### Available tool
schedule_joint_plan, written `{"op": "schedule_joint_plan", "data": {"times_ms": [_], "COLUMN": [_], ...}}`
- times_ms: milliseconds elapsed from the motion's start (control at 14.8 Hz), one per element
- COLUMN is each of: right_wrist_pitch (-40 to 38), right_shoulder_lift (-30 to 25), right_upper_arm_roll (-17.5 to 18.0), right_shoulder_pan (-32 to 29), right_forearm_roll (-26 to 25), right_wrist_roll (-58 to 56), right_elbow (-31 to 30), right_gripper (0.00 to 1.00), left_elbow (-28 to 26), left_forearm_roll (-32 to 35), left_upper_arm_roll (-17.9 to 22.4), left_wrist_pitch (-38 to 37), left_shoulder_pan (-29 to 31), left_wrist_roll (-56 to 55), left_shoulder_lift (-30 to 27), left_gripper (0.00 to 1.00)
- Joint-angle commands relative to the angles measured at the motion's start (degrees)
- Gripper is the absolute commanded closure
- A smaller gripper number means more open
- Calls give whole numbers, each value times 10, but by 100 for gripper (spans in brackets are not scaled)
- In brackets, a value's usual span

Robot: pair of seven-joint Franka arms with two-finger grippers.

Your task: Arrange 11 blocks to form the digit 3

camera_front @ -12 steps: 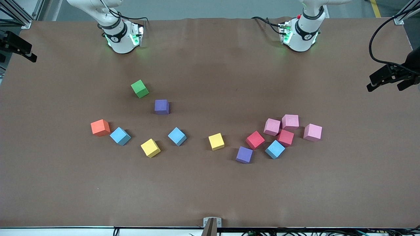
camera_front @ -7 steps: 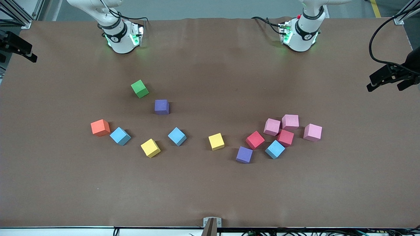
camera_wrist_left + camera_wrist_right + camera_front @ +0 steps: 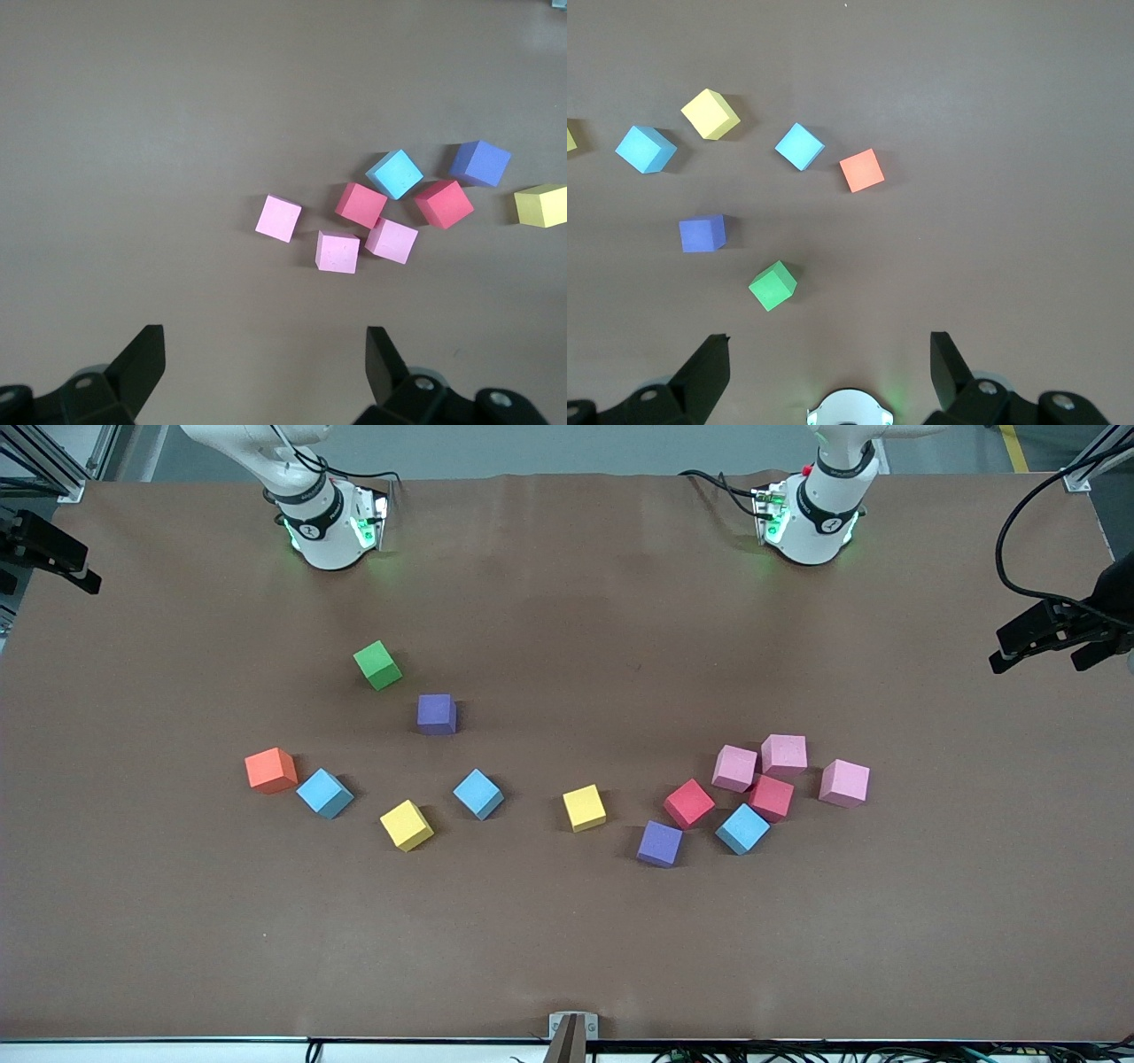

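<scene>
Right now the brown table [image 3: 567, 939] is carrying every cube loose and flat, none of them lining up into a digit 3. My two arms are waiting up high, and both end effectors are appearing at the side edges of the front view; my left end effector [image 3: 263, 367] is hanging with its fingers spread wide over the table near my left base, and my right end effector [image 3: 828, 372] is hanging just as wide and empty near my right base. Toward my left arm's end a cluster is sitting: three pink cubes [image 3: 735, 768] [image 3: 784, 754] [image 3: 843, 783], two red cubes [image 3: 688, 803] [image 3: 771, 797], a light blue cube [image 3: 742, 828] and a purple cube [image 3: 660, 843], several of them touching. A yellow cube [image 3: 584, 808] is lying alone near the middle. Toward my right arm's end, well apart, are lying two light blue cubes [image 3: 478, 794] [image 3: 324, 793], another yellow cube [image 3: 407, 825], an orange cube [image 3: 270, 770], a second purple cube [image 3: 437, 714] and a green cube [image 3: 377, 665].
</scene>
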Motion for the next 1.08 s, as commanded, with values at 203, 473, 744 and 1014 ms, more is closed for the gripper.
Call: {"op": "schedule_joint_plan", "data": {"times_ms": [203, 473, 744, 1014], "right_wrist_pitch": [-4, -2, -3, -2], "right_shoulder_lift": [-5, -5, -5, -5], "right_upper_arm_roll": [0, 0, 0, 0], "right_shoulder_pan": [4, 2, 4, 3], "right_forearm_roll": [0, 11, 10, 9], "right_wrist_roll": [12, 12, 12, 5], "right_elbow": [-6, -6, -5, -4], "right_gripper": [0, 0, 0, 0], "left_elbow": [-38, -96, -186, -238], "left_forearm_roll": [-10, 2, 6, 6], "left_upper_arm_roll": [-1, -1, -2, -4], "left_wrist_pitch": [11, 74, 200, 318], "left_shoulder_pan": [5, 3, 0, -7], "left_wrist_roll": [5, 24, 57, 75], "left_shoulder_lift": [42, 73, 85, 130], "left_gripper": [0, 0, 0, 0]}}
